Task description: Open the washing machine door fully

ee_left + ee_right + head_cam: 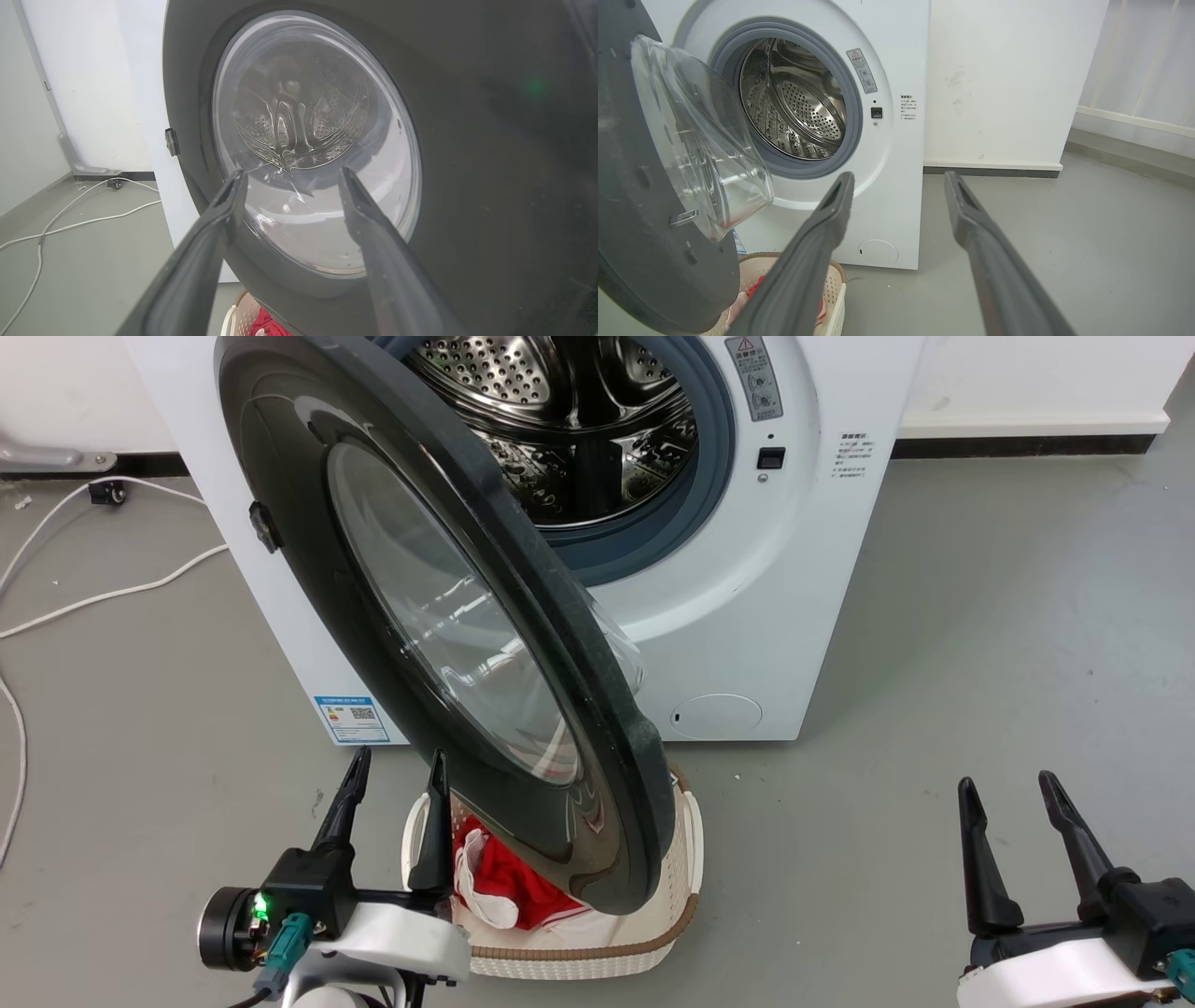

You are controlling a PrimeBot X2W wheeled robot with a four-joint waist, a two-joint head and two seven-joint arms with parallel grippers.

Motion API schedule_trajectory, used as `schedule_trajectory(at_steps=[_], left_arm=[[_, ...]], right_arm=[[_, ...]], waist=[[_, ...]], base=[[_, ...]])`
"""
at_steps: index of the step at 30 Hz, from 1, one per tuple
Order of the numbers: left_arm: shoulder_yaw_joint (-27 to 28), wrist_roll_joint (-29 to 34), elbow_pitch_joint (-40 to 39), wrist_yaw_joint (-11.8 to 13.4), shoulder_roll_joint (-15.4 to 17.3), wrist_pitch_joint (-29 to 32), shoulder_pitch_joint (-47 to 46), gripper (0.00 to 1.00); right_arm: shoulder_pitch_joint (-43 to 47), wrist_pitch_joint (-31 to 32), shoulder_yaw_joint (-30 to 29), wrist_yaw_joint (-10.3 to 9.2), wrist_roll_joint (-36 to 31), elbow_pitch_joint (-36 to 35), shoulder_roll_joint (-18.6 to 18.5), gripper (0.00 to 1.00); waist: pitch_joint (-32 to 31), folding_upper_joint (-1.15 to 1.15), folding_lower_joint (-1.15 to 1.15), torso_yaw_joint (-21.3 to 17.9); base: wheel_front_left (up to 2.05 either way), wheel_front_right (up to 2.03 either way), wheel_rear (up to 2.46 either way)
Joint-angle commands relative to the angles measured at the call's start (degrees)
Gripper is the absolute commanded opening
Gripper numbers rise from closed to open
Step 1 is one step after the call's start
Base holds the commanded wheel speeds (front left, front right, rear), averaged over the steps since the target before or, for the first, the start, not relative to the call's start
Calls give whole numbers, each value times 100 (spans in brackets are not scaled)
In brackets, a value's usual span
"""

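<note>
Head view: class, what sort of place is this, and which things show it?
Probably a laundry corner, perhaps a test room: a white washing machine, door swung out, a laundry basket of clothes before it, loose cables on bare floor.

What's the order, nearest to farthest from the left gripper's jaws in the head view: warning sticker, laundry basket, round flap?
1. Laundry basket, right beside the left gripper.
2. Round flap, low on the washing machine front.
3. Warning sticker, high beside the drum.
</note>
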Motion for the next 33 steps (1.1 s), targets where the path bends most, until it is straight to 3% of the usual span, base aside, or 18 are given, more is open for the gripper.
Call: schedule_trajectory(at_steps=[1,8,9,10,24,33], left_arm=[[3,38,0,-10,-2,-15,-55,100],[1,79,28,-16,-2,-15,-69,100],[-1,85,27,-18,-2,-15,-71,81],[-5,97,27,-23,-2,-15,-73,3],[55,55,-287,-3,-3,-15,-221,0],[147,137,-1530,70,-2,-15,-592,0]], right_arm=[[9,-18,8,-4,-29,-34,24,100],[-47,-15,-7,-4,46,-8,25,100],[-52,-21,-7,-4,53,-7,25,100],[-54,-24,-4,-4,47,-1,25,100],[-65,-36,-10,-4,15,19,26,100],[-60,-59,-70,-4,17,-4,25,100]], waist=[[6,0,0,-5],[5,0,0,8],[6,0,0,10],[3,0,0,11],[31,0,0,27],[55,0,0,47]], base=[[0,0,0],[0,0,0],[0,0,0],[0,0,0],[0,0,0],[0,0,0]])
